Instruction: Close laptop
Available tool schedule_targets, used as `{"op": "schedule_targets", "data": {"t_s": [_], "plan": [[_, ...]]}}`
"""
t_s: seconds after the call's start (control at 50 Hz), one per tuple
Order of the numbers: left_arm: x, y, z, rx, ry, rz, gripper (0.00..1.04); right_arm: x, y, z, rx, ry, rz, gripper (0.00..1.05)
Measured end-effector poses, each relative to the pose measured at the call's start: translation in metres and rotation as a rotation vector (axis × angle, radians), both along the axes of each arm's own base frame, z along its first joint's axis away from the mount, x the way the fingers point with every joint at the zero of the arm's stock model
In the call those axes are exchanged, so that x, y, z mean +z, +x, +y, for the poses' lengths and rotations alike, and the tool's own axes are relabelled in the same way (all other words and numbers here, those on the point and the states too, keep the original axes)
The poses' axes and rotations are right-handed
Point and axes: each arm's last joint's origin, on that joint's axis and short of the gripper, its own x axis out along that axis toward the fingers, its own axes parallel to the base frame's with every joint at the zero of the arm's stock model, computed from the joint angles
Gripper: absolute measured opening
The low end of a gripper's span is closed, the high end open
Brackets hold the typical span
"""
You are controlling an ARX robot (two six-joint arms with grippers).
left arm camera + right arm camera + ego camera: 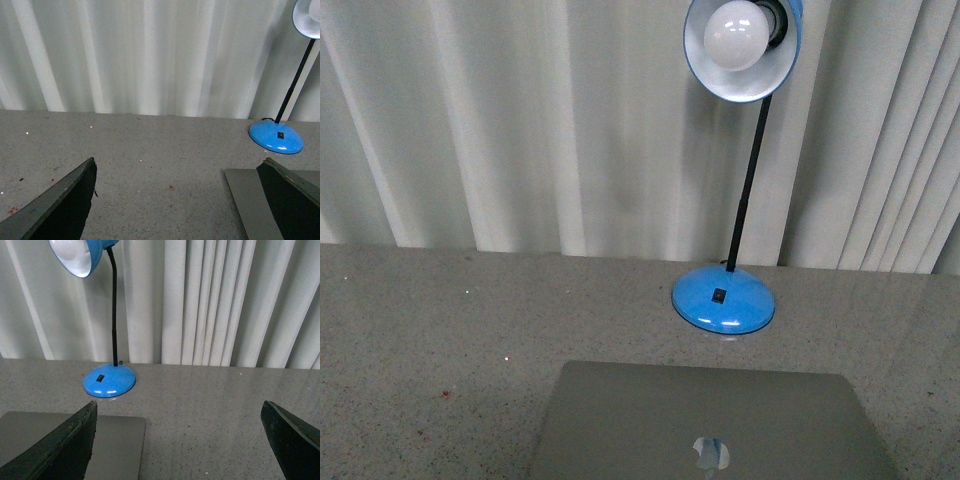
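Note:
The laptop (710,420) is a thin silver-grey slab at the near edge of the front view. Its lid's outside faces up with the shiny apple logo showing, and no screen or keys are visible. In the left wrist view a corner of the laptop (247,202) lies beside one dark finger. My left gripper (179,165) is open over bare table, with nothing between its fingers. In the right wrist view the laptop (117,442) lies next to one finger. My right gripper (179,407) is also open and empty. Neither gripper appears in the front view.
A blue desk lamp stands behind the laptop, its base (723,298) on the table and its shade and bulb (740,40) hanging above. The lamp base (276,137) (109,380) shows in both wrist views. A white curtain (520,120) backs the speckled grey table (430,330).

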Motion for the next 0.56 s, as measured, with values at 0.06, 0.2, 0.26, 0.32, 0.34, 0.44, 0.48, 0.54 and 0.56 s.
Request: {"op": "schedule_targets", "data": {"t_s": [0.06,0.2,0.26,0.32,0.34,0.44,0.48,0.54,0.56], "plan": [[0.0,0.0,0.0,0.0,0.0,0.0,0.98,0.0,0.0,0.0,0.0,0.0,0.0,0.97],[0.0,0.0,0.0,0.0,0.0,0.0,0.98,0.0,0.0,0.0,0.0,0.0,0.0,0.97],[0.0,0.0,0.0,0.0,0.0,0.0,0.98,0.0,0.0,0.0,0.0,0.0,0.0,0.97],[0.0,0.0,0.0,0.0,0.0,0.0,0.98,0.0,0.0,0.0,0.0,0.0,0.0,0.97],[0.0,0.0,0.0,0.0,0.0,0.0,0.98,0.0,0.0,0.0,0.0,0.0,0.0,0.97],[0.0,0.0,0.0,0.0,0.0,0.0,0.98,0.0,0.0,0.0,0.0,0.0,0.0,0.97],[0.0,0.0,0.0,0.0,0.0,0.0,0.98,0.0,0.0,0.0,0.0,0.0,0.0,0.97],[0.0,0.0,0.0,0.0,0.0,0.0,0.98,0.0,0.0,0.0,0.0,0.0,0.0,0.97],[0.0,0.0,0.0,0.0,0.0,0.0,0.98,0.0,0.0,0.0,0.0,0.0,0.0,0.97]]}}
